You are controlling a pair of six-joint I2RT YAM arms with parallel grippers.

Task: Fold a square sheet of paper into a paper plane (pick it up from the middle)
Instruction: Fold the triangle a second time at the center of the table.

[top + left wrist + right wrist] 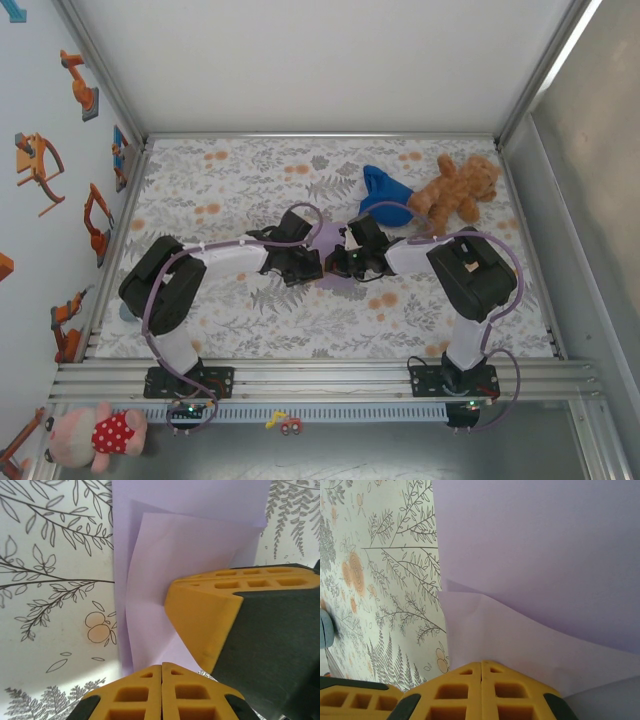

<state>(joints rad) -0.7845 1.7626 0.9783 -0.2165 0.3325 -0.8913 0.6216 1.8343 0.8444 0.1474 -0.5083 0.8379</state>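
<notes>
Both arms reach in to meet over the middle of the floral-patterned worktop (230,170), and you will find the lavender sheet of paper (330,237) lying beneath them. From above, slivers of purple show on the far and near sides of the two wrists.

The left gripper (318,270) and the right gripper (342,262) sit just beside each other above the sheet.

In the left wrist view, the sheet of paper (190,545) is partly folded. A paler flap lies over a larger layer, and its edge curves slightly up off the worktop (50,580). The jaws of the left gripper (161,672) are pressed fully together with only a seam between the yellow pads, and their tips are at the near edge of the flap. You cannot tell whether paper is pinched between them. One of the right gripper's fingers (210,615) rests on the paper close by.

In the right wrist view, the jaws of the right gripper (481,666) are likewise closed pad to pad, with the tips at the edge of a creased flap of the sheet (535,555). Any grip on it is not visible.

At the far right of the worktop, well apart from the paper, a deep blue cloth (385,195) lies against a brown teddy bear (455,190).
</notes>
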